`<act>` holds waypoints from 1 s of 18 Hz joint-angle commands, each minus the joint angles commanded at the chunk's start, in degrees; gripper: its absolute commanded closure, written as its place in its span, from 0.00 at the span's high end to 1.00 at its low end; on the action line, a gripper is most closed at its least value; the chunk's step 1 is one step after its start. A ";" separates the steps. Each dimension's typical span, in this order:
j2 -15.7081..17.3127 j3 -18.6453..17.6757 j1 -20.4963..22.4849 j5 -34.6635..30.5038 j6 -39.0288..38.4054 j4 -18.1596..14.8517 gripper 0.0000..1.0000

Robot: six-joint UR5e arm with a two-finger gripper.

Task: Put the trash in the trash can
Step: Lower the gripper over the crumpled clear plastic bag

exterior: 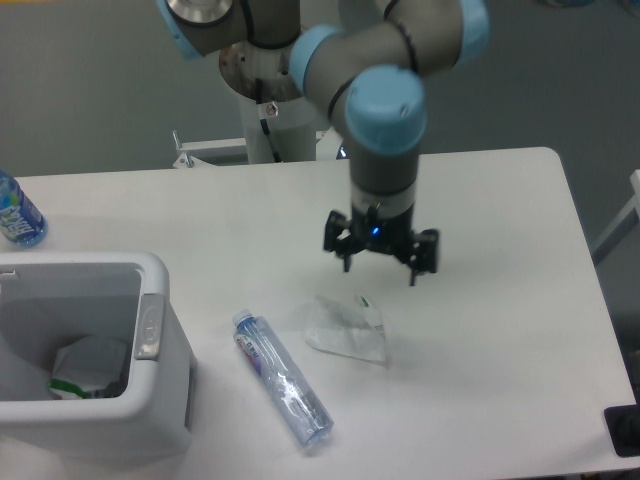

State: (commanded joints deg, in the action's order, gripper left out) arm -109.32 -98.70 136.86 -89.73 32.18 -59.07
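A crumpled clear plastic wrapper [347, 326] lies on the white table near the middle front. A slim clear bottle [282, 377] with a blue-red label and blue cap lies on its side left of the wrapper. The white trash can [150, 275] stands at the front left with a grey handle plate on its right wall. My gripper [379, 274] hangs above the table, just behind and to the right of the wrapper. Its fingers are spread apart and hold nothing.
Some white and green rubbish [88, 368] lies inside the can. A blue-capped bottle [15, 212] stands at the table's far left edge. The robot's base [270, 120] stands behind the table. A dark object [625, 428] sits at the front right corner.
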 joint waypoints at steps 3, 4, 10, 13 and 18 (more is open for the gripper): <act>-2.74 0.00 -0.36 0.00 -6.07 0.00 1.00; -2.83 -0.09 -0.62 0.09 -6.52 -0.08 1.00; -4.05 -3.78 -0.80 -3.77 -6.70 0.35 1.00; -4.85 -3.87 -0.80 -4.75 -6.78 0.62 1.00; -5.11 -2.73 -0.80 -4.22 -8.36 0.62 0.97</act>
State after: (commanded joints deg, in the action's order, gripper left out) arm -114.43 -101.43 136.05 -93.96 23.83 -58.45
